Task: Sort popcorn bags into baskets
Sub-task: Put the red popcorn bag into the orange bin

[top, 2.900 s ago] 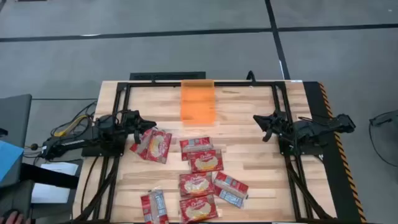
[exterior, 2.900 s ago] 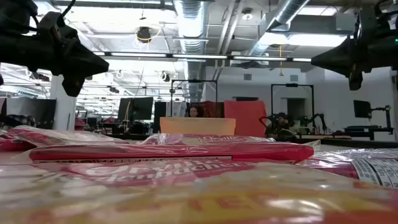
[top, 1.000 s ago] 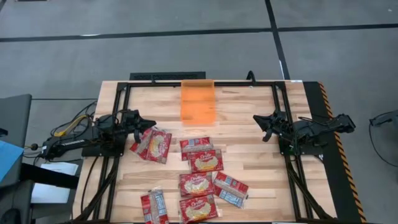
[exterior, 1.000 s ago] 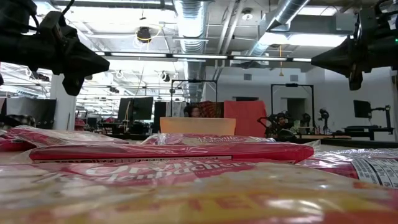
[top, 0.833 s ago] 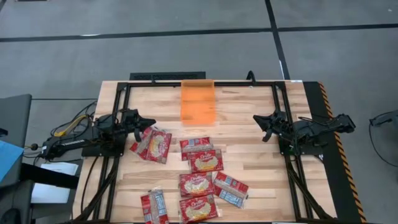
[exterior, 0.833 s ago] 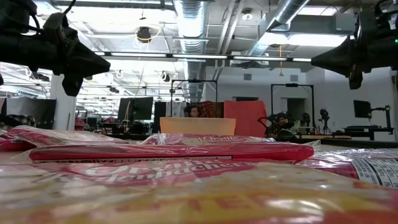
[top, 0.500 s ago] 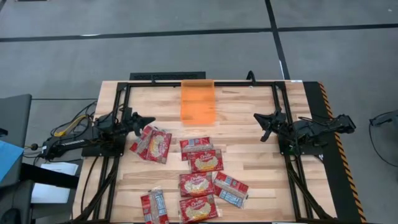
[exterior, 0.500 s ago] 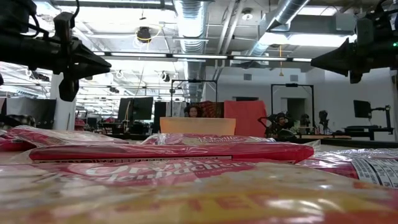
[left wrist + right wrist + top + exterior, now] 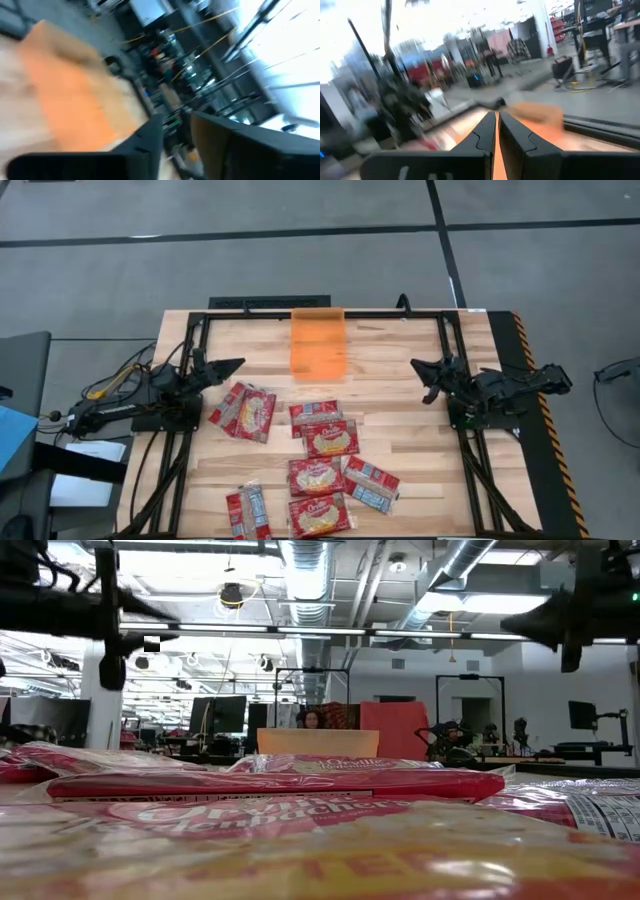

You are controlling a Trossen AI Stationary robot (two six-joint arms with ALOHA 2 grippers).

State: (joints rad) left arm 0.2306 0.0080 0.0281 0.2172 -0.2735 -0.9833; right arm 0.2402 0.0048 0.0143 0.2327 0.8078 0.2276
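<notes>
Flat, glossy red popcorn bags (image 9: 309,462) lie lower centre, below my parted left gripper (image 9: 226,366); my right gripper (image 9: 424,370) is slightly open.

This is a robotics lab or open industrial workspace. Exposed ducts (image 9: 310,580) and pipes (image 9: 455,565) run under the ceiling with strip lights (image 9: 300,632). Monitors (image 9: 215,715) and metal frames (image 9: 468,710) stand behind the wooden surface (image 9: 400,440), which sits on grey floor (image 9: 250,270).
</notes>
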